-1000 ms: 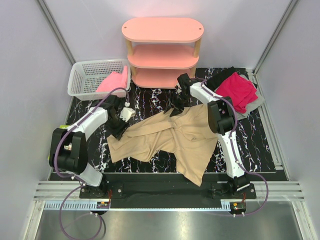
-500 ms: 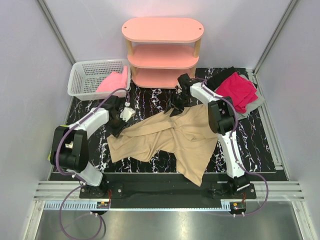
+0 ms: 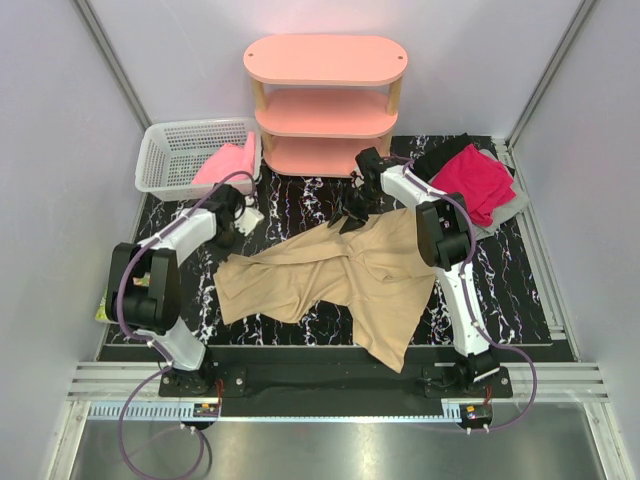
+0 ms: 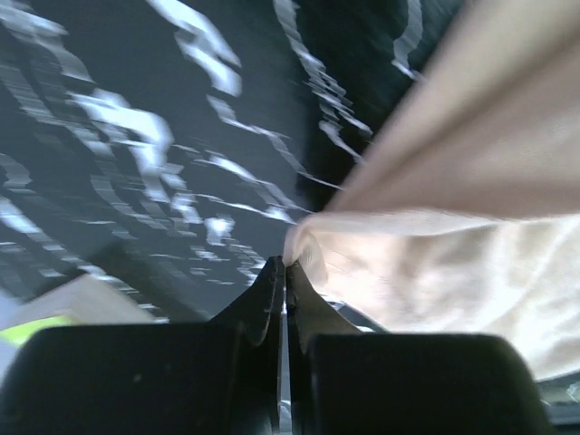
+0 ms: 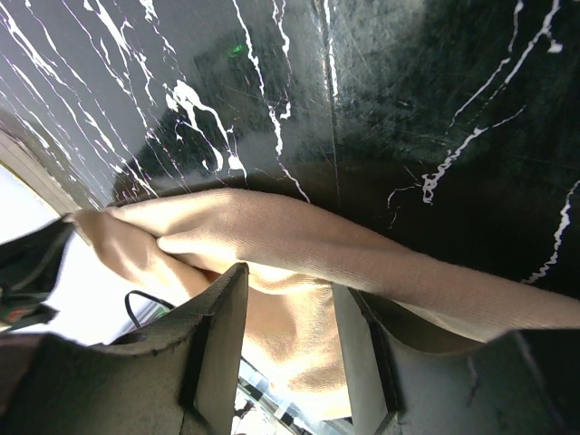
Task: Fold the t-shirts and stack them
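Note:
The large tan t-shirt [image 3: 340, 275] lies crumpled across the middle of the black marbled table. My left gripper [image 3: 232, 240] [image 4: 285, 263] is at the shirt's upper left corner, its jaws pressed together with a small bit of tan hem [image 4: 313, 240] pinched at the tips. At the shirt's far edge my right gripper [image 3: 350, 222] [image 5: 290, 281] is part open over a fold of the same shirt [image 5: 299, 245]. Magenta-red [image 3: 478, 180], black [image 3: 440, 155] and grey [image 3: 512, 205] t-shirts are piled at the back right. A light pink t-shirt [image 3: 228, 162] lies in the basket.
A white mesh basket [image 3: 165, 150] stands at the back left. A pink three-tier shelf [image 3: 325, 100] stands at the back centre, just behind the right gripper. The tan shirt's lower flap [image 3: 390, 345] hangs over the table's near edge.
The left jaws have closed onto the tan shirt's corner, and the left wrist has drawn back toward the basket. The right gripper has stayed still over its fold.

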### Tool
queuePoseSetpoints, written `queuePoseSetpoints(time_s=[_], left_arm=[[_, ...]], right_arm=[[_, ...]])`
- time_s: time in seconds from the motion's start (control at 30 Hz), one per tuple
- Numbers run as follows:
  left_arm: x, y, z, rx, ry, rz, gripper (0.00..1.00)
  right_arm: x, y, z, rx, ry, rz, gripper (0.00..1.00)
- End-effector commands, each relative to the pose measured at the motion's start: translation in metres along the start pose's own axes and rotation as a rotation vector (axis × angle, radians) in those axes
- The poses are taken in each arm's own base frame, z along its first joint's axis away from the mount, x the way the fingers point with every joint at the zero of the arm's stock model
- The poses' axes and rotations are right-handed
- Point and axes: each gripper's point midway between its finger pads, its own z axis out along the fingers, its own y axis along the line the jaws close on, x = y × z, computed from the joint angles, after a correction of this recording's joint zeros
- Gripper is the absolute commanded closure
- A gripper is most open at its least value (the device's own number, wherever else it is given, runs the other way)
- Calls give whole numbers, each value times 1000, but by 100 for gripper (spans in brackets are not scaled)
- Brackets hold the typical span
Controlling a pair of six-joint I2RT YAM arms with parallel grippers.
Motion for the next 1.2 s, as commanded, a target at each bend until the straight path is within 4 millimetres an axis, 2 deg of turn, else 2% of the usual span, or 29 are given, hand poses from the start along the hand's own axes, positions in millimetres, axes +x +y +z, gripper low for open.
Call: queuePoseSetpoints(time_s=[0.0,0.17,0.27,0.33,0.53,0.6,0.63,0.67,0.73,0.77,0.8,0.9,1.17], left_arm=[[-33,38,-27,-111,-86,-2,100],[-32,28,-42,-76,-108,-9,97],[-27,24,-47,-75,-123,-2,100],[-27,28,-51,-101,-132,-1,100],[-43,71,-50,-252,-139,-19,100],[-58,92,-60,-297,-157,-28,100],[-60,100,-54,-309,-131,-27,100],[-74,114,-65,-342,-161,-29,100],[-82,129,-61,-360,-146,-31,100],[-93,141,-71,-393,-168,-30,100],[-95,144,-65,-391,-152,-25,100],[-107,152,-70,-405,-163,-21,100],[-111,161,-73,-439,-152,2,100]], right_arm=[[-8,-47,11,148,-38,-13,49],[-7,-49,12,150,-35,-11,49],[-7,-48,13,146,-36,-11,49],[-8,-48,13,144,-35,-11,49],[-9,-47,12,146,-43,-11,49],[-8,-47,11,148,-43,-12,49],[-8,-47,10,151,-44,-13,49],[-8,-47,10,152,-45,-13,49],[-8,-46,9,150,-47,-15,49],[-8,-46,9,150,-47,-15,49],[-8,-46,9,148,-46,-15,49],[-7,-48,9,153,-44,-11,49],[-6,-50,12,154,-35,-7,49]])
